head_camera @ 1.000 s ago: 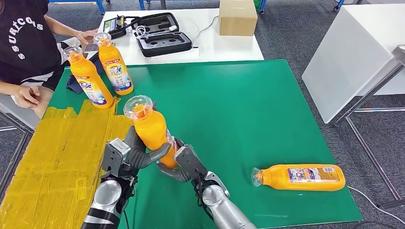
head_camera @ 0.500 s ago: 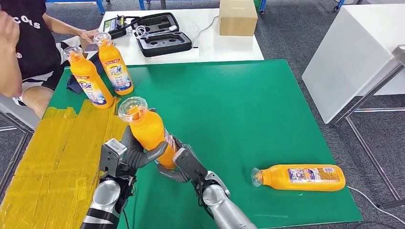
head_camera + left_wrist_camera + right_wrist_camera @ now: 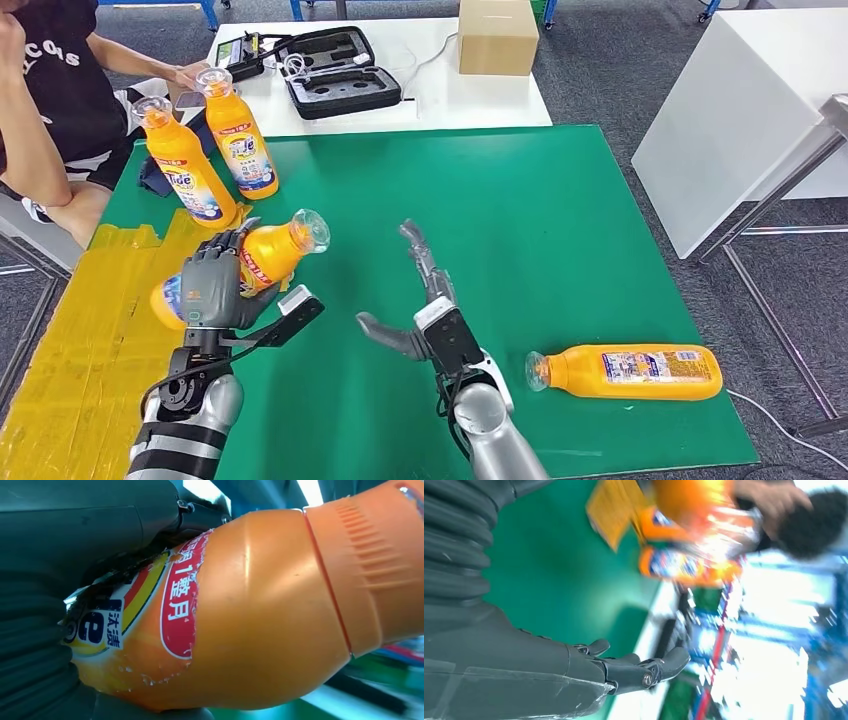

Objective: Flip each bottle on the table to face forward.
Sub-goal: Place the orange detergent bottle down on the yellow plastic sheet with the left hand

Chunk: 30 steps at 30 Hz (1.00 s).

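Note:
My left hand (image 3: 218, 290) grips an orange detergent bottle (image 3: 262, 258) and holds it tilted above the table, cap end pointing up and to the right; close up, the held bottle (image 3: 240, 615) shows its red and yellow label beside my dark fingers (image 3: 80, 540). My right hand (image 3: 428, 300) is open over the green mat, fingers stretched out and apart from any bottle (image 3: 634, 672). Another orange bottle (image 3: 630, 371) lies on its side at the mat's near right. Two more orange bottles (image 3: 190, 170) (image 3: 240, 135) stand upright at the far left.
The green mat (image 3: 500, 220) covers the table, with yellow tape (image 3: 90, 340) over its left part. A person (image 3: 50, 90) sits at the far left. Behind are a white table with an open black case (image 3: 340, 75) and a cardboard box (image 3: 497, 35). A white cabinet (image 3: 740, 110) stands right.
The bottle, upright between both hands before, is now tilted over in my left hand alone. My right hand has let go, opened and lifted away to the right.

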Motion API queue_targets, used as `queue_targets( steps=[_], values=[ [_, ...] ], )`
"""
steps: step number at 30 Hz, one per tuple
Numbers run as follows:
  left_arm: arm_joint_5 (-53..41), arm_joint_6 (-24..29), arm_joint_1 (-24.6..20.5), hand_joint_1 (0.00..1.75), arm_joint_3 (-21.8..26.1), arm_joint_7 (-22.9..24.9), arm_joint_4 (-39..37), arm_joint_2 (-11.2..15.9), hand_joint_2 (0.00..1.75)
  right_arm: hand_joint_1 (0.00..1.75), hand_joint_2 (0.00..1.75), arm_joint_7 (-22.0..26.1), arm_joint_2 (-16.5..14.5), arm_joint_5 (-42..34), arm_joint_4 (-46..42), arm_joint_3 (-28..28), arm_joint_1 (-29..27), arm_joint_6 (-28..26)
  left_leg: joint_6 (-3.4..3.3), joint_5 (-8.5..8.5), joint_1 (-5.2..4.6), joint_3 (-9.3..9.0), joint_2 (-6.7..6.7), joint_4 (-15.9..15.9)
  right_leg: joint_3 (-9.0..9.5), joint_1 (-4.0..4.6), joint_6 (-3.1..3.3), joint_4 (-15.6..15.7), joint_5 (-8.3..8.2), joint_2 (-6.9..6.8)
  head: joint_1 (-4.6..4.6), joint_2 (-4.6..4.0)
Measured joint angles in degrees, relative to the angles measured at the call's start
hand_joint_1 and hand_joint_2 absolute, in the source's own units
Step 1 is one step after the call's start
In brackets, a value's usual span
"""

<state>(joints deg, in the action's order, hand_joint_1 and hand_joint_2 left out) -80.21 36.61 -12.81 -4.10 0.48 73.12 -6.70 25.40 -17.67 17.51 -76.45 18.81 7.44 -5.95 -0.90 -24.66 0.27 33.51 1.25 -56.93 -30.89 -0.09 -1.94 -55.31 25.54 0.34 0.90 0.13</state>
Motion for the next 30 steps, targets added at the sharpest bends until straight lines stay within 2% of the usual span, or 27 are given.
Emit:
queue_targets(
  steps=[3, 7, 10, 11, 14, 15, 23, 27, 30],
  values=[
    [-8.1, 1.1, -1.0, 1.75, 0.4, 8.7, -3.9, 3.0, 1.75, 0.0, 1.75, 0.2, 0.7, 0.1, -4.4, -1.0, -1.2, -1.7, 0.0, 0.0, 0.0, 0.0, -0.02, 0.0, -0.02, 0.0, 0.0, 0.0, 0.0, 0.0, -0.01, 0.0],
    [-8.7, 0.3, -3.2, 1.75, -3.7, 19.0, -10.0, 8.5, 1.75, 0.0, 1.75, 0.7, 1.7, -0.2, -9.0, -2.2, -2.5, -3.3, 0.0, 0.0, 0.0, 0.0, -0.01, 0.0, -0.03, 0.0, 0.0, 0.0, 0.0, 0.0, 0.0, 0.0],
    [-8.7, 0.2, -5.0, 1.75, -6.7, 20.0, -16.0, 11.1, 1.75, 0.0, 1.75, 1.2, 2.4, -0.4, -11.7, -2.8, -3.3, -4.1, 0.0, 0.01, 0.0, 0.0, 0.0, 0.0, -0.01, 0.0, 0.0, 0.0, 0.0, 0.0, -0.01, 0.0],
    [-8.6, 0.2, -5.5, 1.61, -7.1, 18.8, -18.0, 11.5, 1.75, 0.0, 1.75, 1.3, 2.6, -0.4, -12.5, -2.9, -3.4, -4.3, 0.0, 0.01, 0.0, 0.0, -0.01, 0.0, 0.0, 0.0, 0.0, 0.0, 0.0, 0.01, -0.01, 0.0],
    [-8.6, 0.2, -6.6, 0.3, -7.0, 16.0, -23.3, 12.0, 1.75, 0.0, 1.75, 1.4, 3.2, -0.5, -14.2, -3.1, -3.9, -4.6, 0.0, 0.0, -0.01, 0.01, -0.05, 0.0, -0.01, -0.01, 0.0, 0.0, 0.0, 0.03, -0.02, 0.0],
    [-8.6, 0.3, -6.9, 0.0, -6.8, 15.3, -25.0, 12.0, 1.75, 0.0, 1.75, 1.4, 3.4, -0.5, -14.6, -3.1, -3.9, -4.6, 0.0, 0.0, -0.01, 0.01, -0.05, 0.0, -0.02, -0.01, 0.0, 0.0, 0.0, 0.03, -0.02, 0.0],
    [-6.9, 2.4, -9.6, 0.0, -1.6, 6.7, -33.6, 10.5, 1.75, 0.0, 1.75, 1.2, 4.5, -0.1, -15.2, -3.1, -4.0, -5.0, 0.0, 0.0, -0.01, -0.06, 0.05, 0.0, 0.08, -0.01, 0.0, 0.0, 0.0, -0.01, 0.0, 0.0],
    [-4.0, 3.5, -9.8, 0.0, 1.4, 3.8, -34.4, 9.1, 1.75, 0.0, 1.75, 1.1, 4.9, 0.8, -15.2, -3.1, -4.0, -5.2, 0.01, 0.02, -0.01, -0.11, 0.06, 0.0, 0.15, 0.0, 0.0, 0.0, 0.0, -0.01, 0.0, 0.0],
    [0.1, 3.7, -8.9, 0.0, 4.3, -0.5, -33.0, 7.8, 1.75, 0.0, 1.75, 1.0, 5.2, 2.2, -15.2, -3.0, -4.1, -5.5, 0.01, 0.02, -0.01, -0.11, 0.04, 0.0, 0.14, -0.01, 0.0, 0.0, 0.0, 0.0, 0.0, 0.0]
  ],
)
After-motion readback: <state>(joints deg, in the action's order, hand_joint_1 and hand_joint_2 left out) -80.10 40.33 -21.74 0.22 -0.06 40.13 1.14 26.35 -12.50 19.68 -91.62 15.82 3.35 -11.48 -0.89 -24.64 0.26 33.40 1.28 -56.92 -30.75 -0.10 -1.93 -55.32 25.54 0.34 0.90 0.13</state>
